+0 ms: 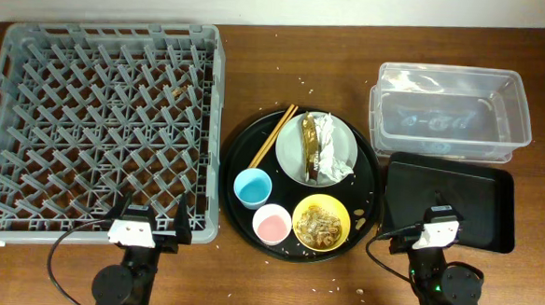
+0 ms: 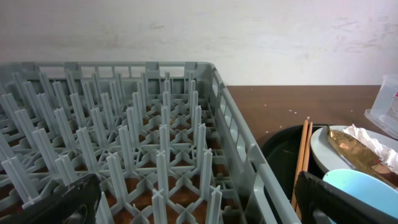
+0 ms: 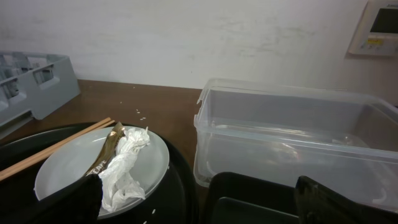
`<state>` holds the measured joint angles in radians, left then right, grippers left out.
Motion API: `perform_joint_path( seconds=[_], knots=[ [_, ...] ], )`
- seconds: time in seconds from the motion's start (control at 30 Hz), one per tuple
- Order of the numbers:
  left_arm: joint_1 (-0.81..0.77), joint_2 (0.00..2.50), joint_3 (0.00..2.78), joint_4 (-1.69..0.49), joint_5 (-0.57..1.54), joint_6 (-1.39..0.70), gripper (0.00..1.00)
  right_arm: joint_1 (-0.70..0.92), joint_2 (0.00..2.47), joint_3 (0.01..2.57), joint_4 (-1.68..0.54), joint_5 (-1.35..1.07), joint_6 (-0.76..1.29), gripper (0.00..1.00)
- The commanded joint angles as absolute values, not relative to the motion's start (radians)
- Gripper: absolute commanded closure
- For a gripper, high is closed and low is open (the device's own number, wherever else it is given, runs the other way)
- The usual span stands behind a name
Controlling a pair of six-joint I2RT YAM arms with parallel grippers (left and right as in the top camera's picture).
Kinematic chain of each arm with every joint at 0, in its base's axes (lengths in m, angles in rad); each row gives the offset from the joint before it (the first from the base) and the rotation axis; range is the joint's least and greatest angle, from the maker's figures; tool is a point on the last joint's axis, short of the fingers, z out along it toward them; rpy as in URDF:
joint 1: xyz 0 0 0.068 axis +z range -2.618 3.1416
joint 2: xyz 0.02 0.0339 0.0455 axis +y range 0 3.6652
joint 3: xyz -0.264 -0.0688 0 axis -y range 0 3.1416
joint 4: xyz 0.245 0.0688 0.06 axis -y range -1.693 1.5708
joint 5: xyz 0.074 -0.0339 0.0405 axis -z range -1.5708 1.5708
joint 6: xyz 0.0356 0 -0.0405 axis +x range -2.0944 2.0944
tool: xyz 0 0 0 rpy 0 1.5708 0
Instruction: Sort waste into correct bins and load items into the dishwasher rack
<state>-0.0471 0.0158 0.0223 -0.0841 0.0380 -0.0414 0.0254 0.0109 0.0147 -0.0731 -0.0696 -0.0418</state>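
Both grippers sit low in frame, jaws spread wide, holding nothing: left gripper (image 2: 196, 186) at the rack's (image 1: 214, 131) lower edge, right gripper (image 3: 199, 186) over the black tray's (image 1: 467, 191) lower left. Rack upper left. The centre round tray (image 1: 240, 155) carries the plate (image 1: 293, 163) with napkin (image 1: 336, 148) and wrapper (image 1: 311, 147), chopsticks (image 1: 275, 134) at the plate's left rim, blue cup (image 1: 252, 187), pink cup (image 1: 271, 224), and bowl (image 1: 299, 213) with scraps (image 1: 321, 226). Tub (image 1: 523, 119) upper right, above the black tray.

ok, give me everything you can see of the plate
The plate is round, shallow and pale grey-green, with a smooth surface that could be plastic or glazed ware. It lies flat, right way up, in the far right part of the round black tray. A crumpled white napkin and a brownish wrapper lie on it, covering its middle and right; its left is bare. The chopsticks run along its left side and seem to touch its far rim.
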Motion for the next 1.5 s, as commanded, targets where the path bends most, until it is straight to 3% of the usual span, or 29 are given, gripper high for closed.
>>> perform_joint_path(
  seconds=[0.0, 0.73, 0.83, 0.9, 0.93, 1.0, 1.17, 1.23, 1.27, 1.33, 1.37, 1.47],
  knots=[
    [-0.043, 0.006, 0.009, -0.079, 0.042, -0.033, 0.01, 0.019, 0.004, 0.006, -0.075, -0.011, -0.045, 0.01],
    [-0.043, 0.006, 0.009, -0.044, 0.03, -0.032, 0.01, 0.019, 0.004, 0.006, -0.075, -0.012, -0.045, 0.02],
    [-0.043, 0.006, 0.009, -0.064, 0.128, -0.033, 0.01, 0.019, 0.007, 0.006, -0.069, -0.125, -0.044, 0.02],
    [-0.044, 0.006, 0.01, 0.052, 0.178, -0.033, 0.01, 0.019, 0.007, 0.008, 0.02, -0.226, 0.025, 0.02],
    [-0.044, 0.007, 0.015, 0.163, 0.191, -0.033, 0.01, 0.019, 0.008, 0.044, 0.027, -0.248, 0.098, 0.02],
    [-0.044, 0.073, 0.174, 0.106, 0.192, -0.033, 0.01, 0.019, 0.06, 0.21, -0.081, -0.282, 0.133, 0.01],
    [-0.043, 0.827, 0.995, -0.515, 0.377, -0.021, 0.01, 0.019, 0.736, 0.993, -0.748, -0.375, 0.133, 0.01],
    [-0.043, 1.053, 1.244, -0.723, 0.429, -0.021, 0.01, 0.019, 0.962, 1.256, -0.891, -0.375, 0.133, 0.01],
    [-0.043, 1.19, 1.393, -0.829, 0.44, -0.022, 0.01, 0.019, 1.09, 1.372, -0.915, -0.505, 0.186, 0.02],
    [-0.043, 1.254, 1.411, -0.83, 0.538, -0.028, 0.01, 0.056, 1.203, 1.382, -0.86, -0.669, 0.197, 0.0],
    [-0.043, 1.27, 1.411, -0.829, 0.538, -0.03, 0.01, 0.15, 1.3, 1.382, -0.911, -0.574, 0.197, 0.1],
    [-0.043, 1.287, 1.411, -0.831, 0.538, -0.03, 0.01, 0.347, 1.554, 1.382, -0.928, -0.278, 0.263, 0.26]
  ],
)
